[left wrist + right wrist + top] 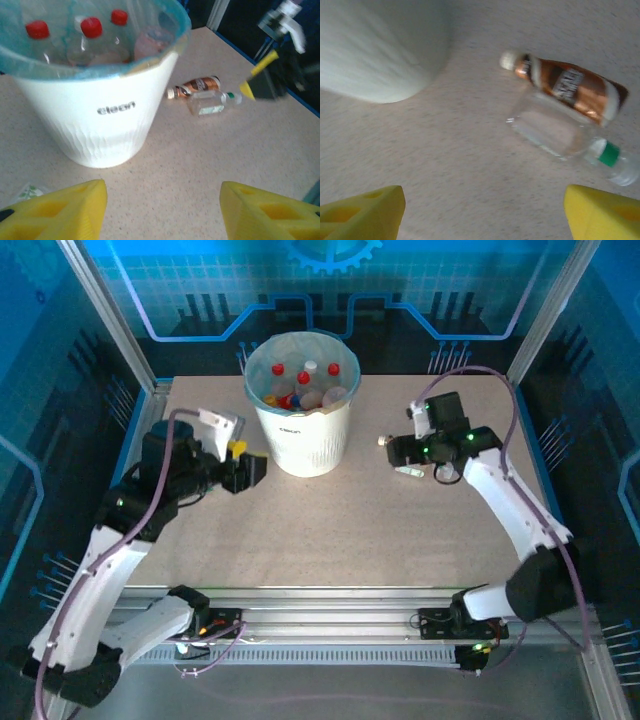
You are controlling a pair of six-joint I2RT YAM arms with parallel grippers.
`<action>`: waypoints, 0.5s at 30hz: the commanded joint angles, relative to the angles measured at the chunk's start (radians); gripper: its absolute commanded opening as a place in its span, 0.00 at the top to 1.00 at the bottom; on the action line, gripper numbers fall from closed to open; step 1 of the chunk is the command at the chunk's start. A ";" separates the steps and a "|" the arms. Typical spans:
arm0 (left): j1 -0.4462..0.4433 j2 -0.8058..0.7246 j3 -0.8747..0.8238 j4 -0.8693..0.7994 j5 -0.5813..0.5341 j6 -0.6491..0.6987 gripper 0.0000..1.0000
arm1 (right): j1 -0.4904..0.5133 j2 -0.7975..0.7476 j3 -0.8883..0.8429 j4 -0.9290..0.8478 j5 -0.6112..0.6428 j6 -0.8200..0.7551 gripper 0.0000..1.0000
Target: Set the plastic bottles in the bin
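- Brown bottle (570, 87) and clear bottle (555, 130) lie side by side on the bench (350, 530), right of the bin (302, 430).
- Right pincer (482, 212) is released and empty, near them; it should straddle one bottle's body squarely.
- Left pincer (162, 210) is released and empty, left of the bin.

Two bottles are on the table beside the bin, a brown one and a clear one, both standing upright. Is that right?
Not quite. The brown bottle and the clear bottle are on the table beside the bin, but neither stands upright. Both lie on their sides, next to each other, as the right wrist view shows.
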 commanded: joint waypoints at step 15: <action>-0.007 -0.054 -0.161 0.009 0.225 0.114 0.36 | -0.274 0.367 0.079 0.089 -0.214 -0.272 0.06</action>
